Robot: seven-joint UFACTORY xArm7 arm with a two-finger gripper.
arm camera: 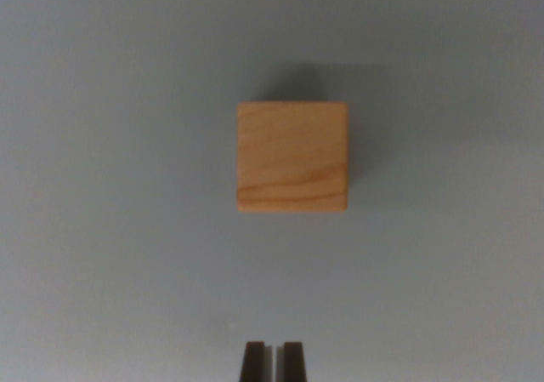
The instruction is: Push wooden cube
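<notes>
1. Nearest my camera, at the bottom edge of the wrist view, the gripper (272,361) shows as two dark fingertips standing side by side with only a thin pale slit between them. I read the jaws as closed together, holding nothing.

2. The wooden cube (292,156) sits ahead of the fingertips, a little above the middle of the view and slightly to the wrist view's right of the gripper's centreline. It rests flat on the grey table (102,254), its edges square to the frame, a soft shadow falling behind it and to its right. Bare surface separates it from the fingertips; there is no contact.

3. As I judge it, the step in hand is the approach before the push. The closed fingertips make a single blunt pusher, which suits me here.

4. To do it well, I would first shift slightly towards the wrist view's right, so the tips meet the middle of the near face; an off-centre touch would likely turn the cube rather than slide it.

5. I would keep the tips low, just clear of the table, and advance slowly and straight.
</notes>
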